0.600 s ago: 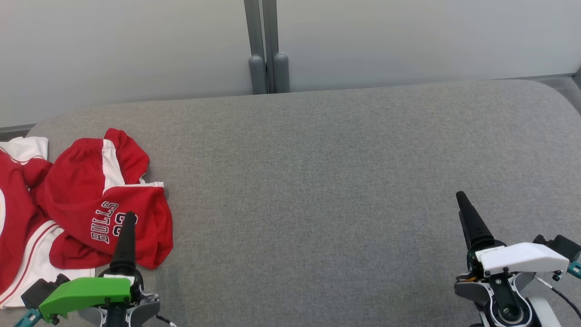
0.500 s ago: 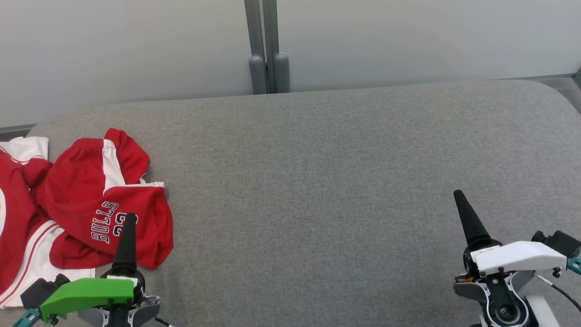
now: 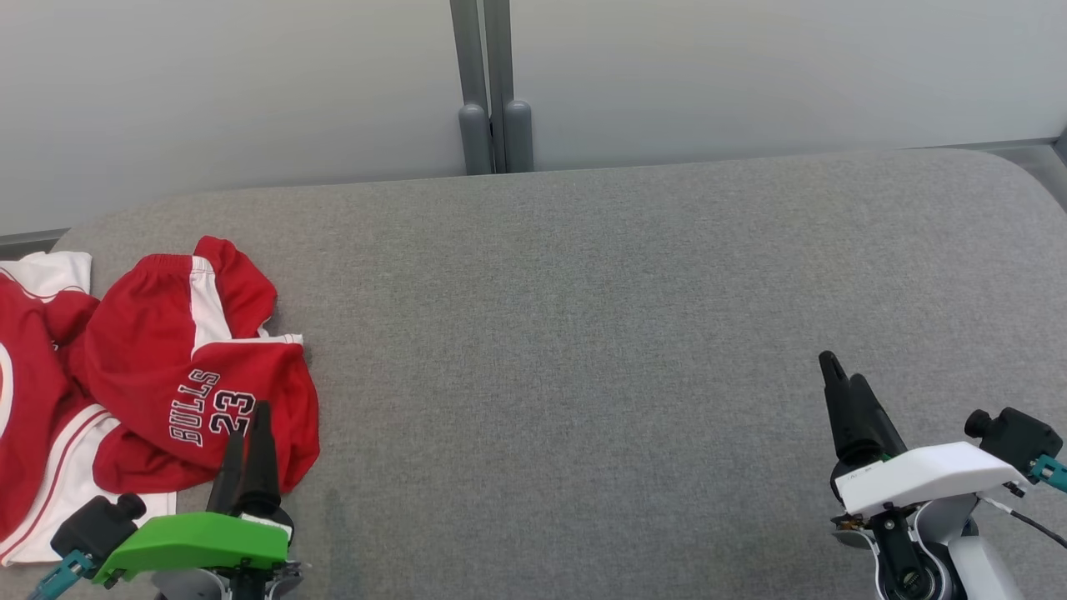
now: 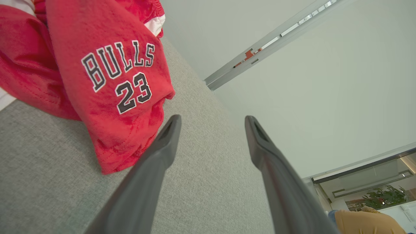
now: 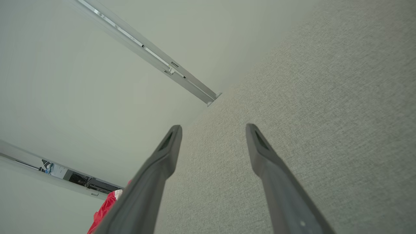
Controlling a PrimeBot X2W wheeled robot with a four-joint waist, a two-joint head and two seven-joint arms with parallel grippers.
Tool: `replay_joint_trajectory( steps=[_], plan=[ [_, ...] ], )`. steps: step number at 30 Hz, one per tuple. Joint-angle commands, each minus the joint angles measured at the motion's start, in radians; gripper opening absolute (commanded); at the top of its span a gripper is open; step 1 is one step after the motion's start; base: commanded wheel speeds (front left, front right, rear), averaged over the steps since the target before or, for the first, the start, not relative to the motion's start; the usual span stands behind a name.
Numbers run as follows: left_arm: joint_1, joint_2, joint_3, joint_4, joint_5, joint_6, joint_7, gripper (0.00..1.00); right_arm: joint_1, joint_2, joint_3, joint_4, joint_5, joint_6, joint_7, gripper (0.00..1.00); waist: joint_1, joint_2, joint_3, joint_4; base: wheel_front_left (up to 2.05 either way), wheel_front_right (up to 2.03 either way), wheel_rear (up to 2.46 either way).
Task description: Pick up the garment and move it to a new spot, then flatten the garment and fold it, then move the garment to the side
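The garment [image 3: 192, 367] is a crumpled red pair of shorts with a white side stripe and "BULLS 23" lettering, lying at the left end of the grey padded table [image 3: 583, 333]. My left gripper [image 3: 250, 421] hovers at its near right hem, open, with nothing between the fingers. In the left wrist view the garment [image 4: 107, 65] lies just left of the left gripper [image 4: 213, 118], whose left finger [image 4: 162, 152] is close to the hem. My right gripper [image 3: 842, 368] is open over bare fabric at the lower right, also open in its own wrist view [image 5: 213, 126]. A red scrap of garment [image 5: 105, 208] shows far off.
More red and white clothing [image 3: 33, 433] lies at the far left edge, partly under the shorts. A pale wall with a grey post [image 3: 492, 83] stands behind the table. Grey surface stretches from the shorts to the right gripper.
Both wrists have rolled, so two fingers of each gripper now show instead of one. The left gripper has shifted slightly right and back towards me; the right has drawn back a little. The garment has not moved.
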Motion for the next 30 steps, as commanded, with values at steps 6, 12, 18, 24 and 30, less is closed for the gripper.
replay_joint_trajectory(
  steps=[6,12,18,24,30],
  plan=[
    [0.004,0.01,-0.009,-0.009,0.152,0.014,-0.028,1.0,-0.01,-0.011,0.018,-0.016,-0.132,0.0,-0.029,1.0,0.0,0.0,-0.001,-0.001,0.0,0.0,0.0],
    [0.014,0.015,-0.016,-0.015,0.252,0.031,-0.048,1.0,-0.013,-0.015,0.028,-0.01,-0.225,0.0,-0.049,1.0,0.0,0.0,-0.002,-0.002,0.0,0.0,0.0],
    [0.025,0.015,-0.02,-0.021,0.328,0.037,-0.067,1.0,-0.011,-0.019,0.035,-0.008,-0.304,0.0,-0.068,1.0,0.0,0.0,-0.003,-0.005,0.0,0.0,0.0],
    [0.033,0.015,-0.027,-0.033,0.405,0.043,-0.084,1.0,-0.007,-0.022,0.039,-0.006,-0.377,0.0,-0.085,1.0,0.0,0.0,-0.004,-0.007,0.0,0.0,0.0],
    [0.041,0.015,-0.031,-0.044,0.474,0.048,-0.1,1.0,0.0,-0.022,0.046,-0.004,-0.449,0.0,-0.102,1.0,0.0,0.0,-0.004,-0.006,0.0,0.0,0.0]
  ],
)
